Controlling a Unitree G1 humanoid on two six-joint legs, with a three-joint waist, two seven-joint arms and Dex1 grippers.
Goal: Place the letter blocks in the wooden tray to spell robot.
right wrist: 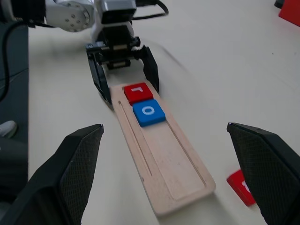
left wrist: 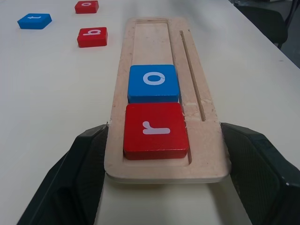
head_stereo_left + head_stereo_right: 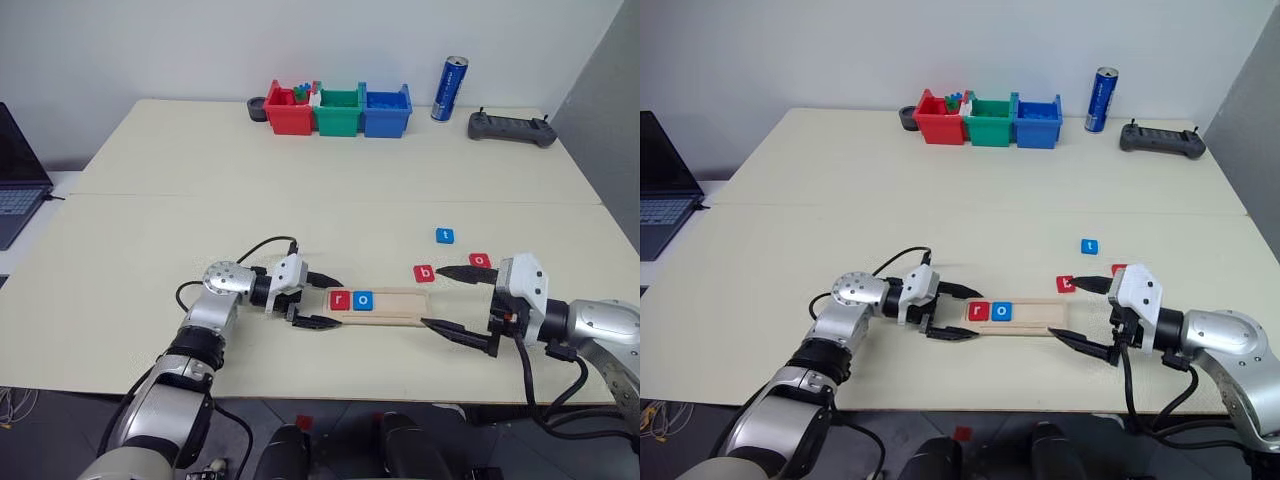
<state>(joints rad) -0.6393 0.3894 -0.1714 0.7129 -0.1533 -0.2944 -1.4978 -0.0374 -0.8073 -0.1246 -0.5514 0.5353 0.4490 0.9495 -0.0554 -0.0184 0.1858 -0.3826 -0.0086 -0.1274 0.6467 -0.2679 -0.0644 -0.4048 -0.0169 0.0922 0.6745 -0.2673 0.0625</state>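
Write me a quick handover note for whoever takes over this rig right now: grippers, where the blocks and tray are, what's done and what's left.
Left gripper: clamped on the left end of the wooden tray, steadying it.
Right gripper: open, empty, at the tray's right end.
Done: red r block and blue o block sit in the tray's first two places.
Left: red b block, red o block and blue t block lie loose on the table beyond the tray's right end. Place them b, o, t.

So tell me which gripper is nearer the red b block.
The right. The right gripper is open just beside the red b block, at the wooden tray's far end. The left gripper clamps the tray's opposite end, by the r.
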